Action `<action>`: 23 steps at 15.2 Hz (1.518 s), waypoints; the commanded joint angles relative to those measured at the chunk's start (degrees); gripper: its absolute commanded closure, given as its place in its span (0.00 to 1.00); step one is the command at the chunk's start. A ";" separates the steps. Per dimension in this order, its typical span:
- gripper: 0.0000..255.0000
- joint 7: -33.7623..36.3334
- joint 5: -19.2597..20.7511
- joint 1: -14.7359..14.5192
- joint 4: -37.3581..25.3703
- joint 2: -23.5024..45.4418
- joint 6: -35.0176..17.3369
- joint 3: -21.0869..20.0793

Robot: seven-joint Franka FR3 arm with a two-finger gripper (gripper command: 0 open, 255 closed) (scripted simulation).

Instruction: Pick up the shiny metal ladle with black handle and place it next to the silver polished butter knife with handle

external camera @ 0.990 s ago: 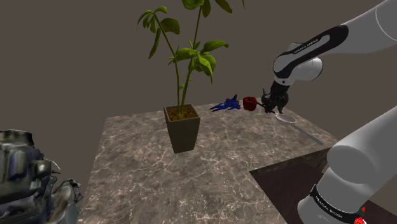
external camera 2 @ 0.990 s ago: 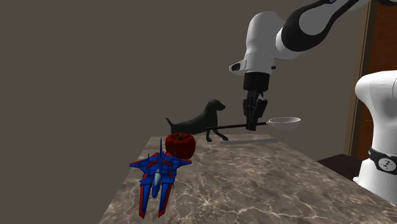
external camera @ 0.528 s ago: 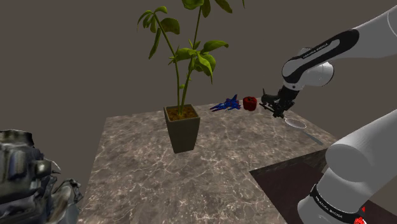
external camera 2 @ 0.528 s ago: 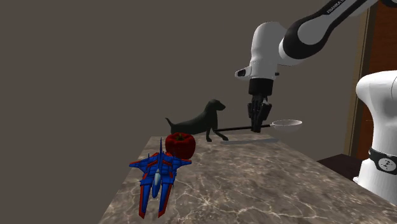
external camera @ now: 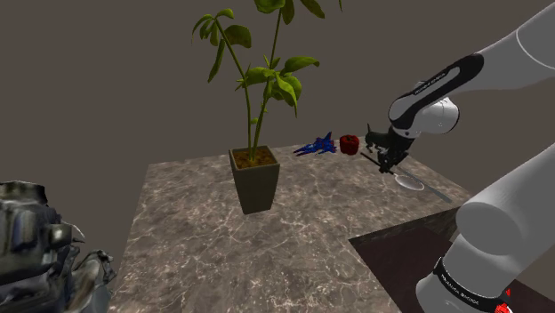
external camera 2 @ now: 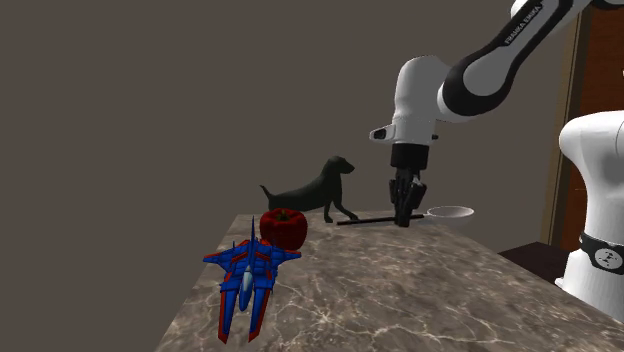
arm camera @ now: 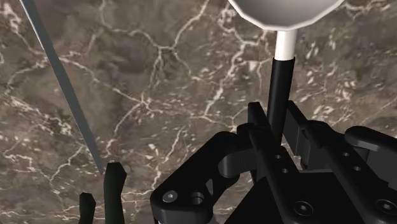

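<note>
My gripper is shut on the black handle of the ladle, and its pale metal bowl sticks out past the fingertips. The ladle hangs level and very low over the marble table, near the far right corner in the shoulder view. I cannot tell whether it touches the top. The butter knife is a thin grey strip lying flat on the marble beside the gripper. In the shoulder view the knife lies just right of the ladle bowl.
A black dog figurine, a red apple and a blue and red toy jet stand to the left of the gripper in the shoulder view. A tall potted plant rises mid-table. The table edge runs close to the knife.
The gripper has come down with the ladle in it, from well above the table to just over the top next to the knife. The other objects have stayed put.
</note>
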State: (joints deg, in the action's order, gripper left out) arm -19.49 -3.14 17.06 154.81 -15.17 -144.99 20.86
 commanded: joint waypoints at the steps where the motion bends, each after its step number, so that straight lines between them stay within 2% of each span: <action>1: 1.00 -0.91 -0.99 -0.50 0.31 1.62 -1.87 0.44; 7: 1.00 -4.56 -5.35 -2.42 1.24 6.79 -7.57 1.73; 15: 1.00 -4.57 -5.36 -2.40 1.24 6.80 -7.57 1.70; 16: 0.00 -4.57 -5.36 -2.40 1.24 6.80 -7.57 1.70; 21: 0.00 -4.57 -5.36 -2.40 1.24 6.80 -7.57 1.70; 23: 0.00 -1.67 -1.26 -0.62 0.88 2.10 -2.87 1.02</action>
State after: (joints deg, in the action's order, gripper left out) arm -22.19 -5.97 15.76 155.78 -11.27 -149.71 22.11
